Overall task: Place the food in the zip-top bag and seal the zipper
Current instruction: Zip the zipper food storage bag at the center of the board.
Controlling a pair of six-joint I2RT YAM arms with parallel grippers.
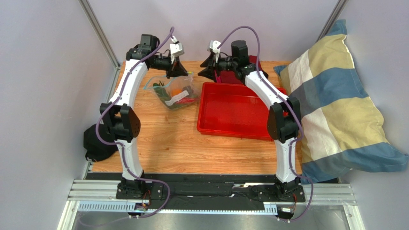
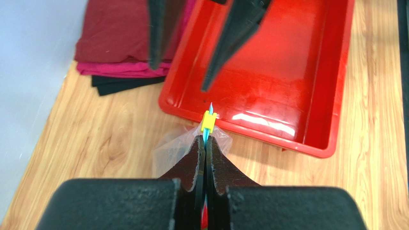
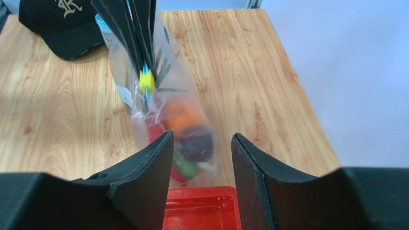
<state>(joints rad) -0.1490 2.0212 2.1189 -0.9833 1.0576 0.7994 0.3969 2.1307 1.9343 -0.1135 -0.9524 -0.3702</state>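
Note:
The clear zip-top bag (image 1: 174,92) hangs over the wood table, left of the red tray. My left gripper (image 2: 205,139) is shut on the bag's bluish zipper (image 2: 210,107), just behind a yellow slider (image 2: 208,120). Inside the bag lies the food (image 3: 185,136): an orange fruit (image 3: 180,117), a dark round piece (image 3: 198,144), a green vegetable (image 3: 185,166) and a red chili (image 3: 153,132). My right gripper (image 3: 201,143) is open with nothing between its fingers. It sits a short way right of the bag, over the tray's far left corner (image 1: 204,70).
A red tray (image 1: 235,111) lies right of the bag. Folded red and black cloths (image 2: 122,50) are stacked behind it. A black cap (image 3: 62,21) rests at the table's left edge. A striped pillow (image 1: 336,105) leans off the right side.

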